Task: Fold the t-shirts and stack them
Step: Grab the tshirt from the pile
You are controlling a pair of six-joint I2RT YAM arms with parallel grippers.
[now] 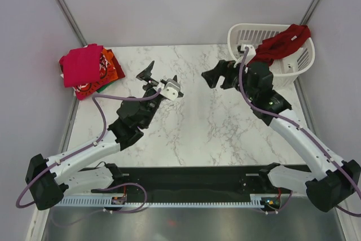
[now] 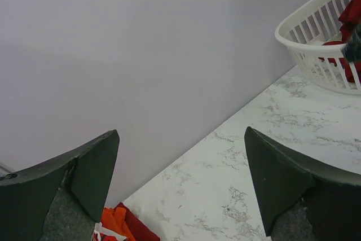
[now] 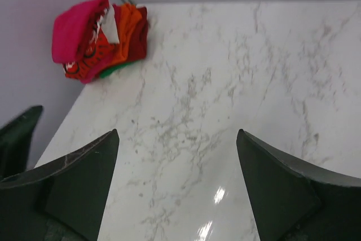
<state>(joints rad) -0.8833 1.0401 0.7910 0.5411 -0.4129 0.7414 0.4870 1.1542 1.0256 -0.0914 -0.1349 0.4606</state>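
A stack of folded t-shirts (image 1: 87, 70) lies at the table's far left corner, with a magenta-pink one (image 1: 80, 64) on top and orange and red ones under it. The right wrist view shows this stack (image 3: 98, 35) too, and the left wrist view catches only its edge (image 2: 121, 225). A dark red t-shirt (image 1: 285, 42) hangs crumpled over the rim of the white basket (image 1: 248, 27) at the far right. My left gripper (image 1: 160, 75) hovers open over the table's middle left, holding nothing. Near the basket, my right gripper (image 1: 217, 74) is open and empty as well. The right one faces bare table (image 3: 186, 100), the left one the back wall.
The white slotted basket (image 2: 299, 42) stands at the far right corner with the dark red shirt (image 2: 352, 9) in it. Pale walls close the back and sides. Marble tabletop (image 1: 203, 122) lies between the two arms. A dark fingertip (image 3: 20, 134) of the left gripper shows at the right wrist view's edge.
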